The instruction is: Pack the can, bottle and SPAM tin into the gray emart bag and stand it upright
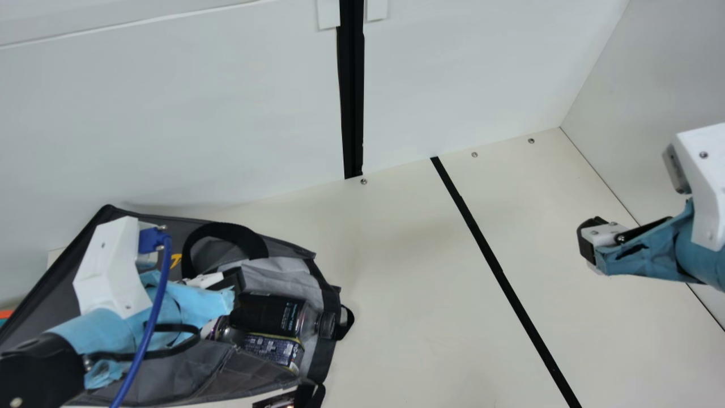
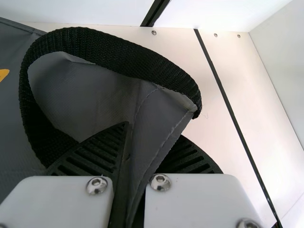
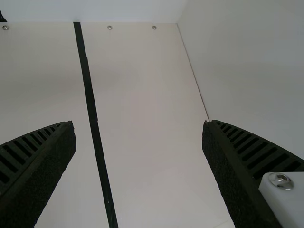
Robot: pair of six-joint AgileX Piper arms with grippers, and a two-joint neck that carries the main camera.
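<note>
While the robot's left arm (image 1: 116, 328) slants in over the gray emart bag (image 1: 42, 289), its gripper (image 1: 237, 279) pinches a fold of the bag's fabric between both fingers, near one black handle loop (image 1: 226, 231). Its sleeve partly covers the bag's inside and the can (image 1: 217, 330), only an end of which peeks out. One dark-labelled bottle (image 1: 269, 313) lies in the bag above one blue-printed tin (image 1: 271, 349); the tin's brand cannot be made out. The bag itself lies on its side on the cream table (image 1: 408, 317). The right arm (image 1: 699, 249), cut off by the main view's edge, points its gripper (image 1: 587, 243) inward, the two fingers spread wide with nothing between.
</note>
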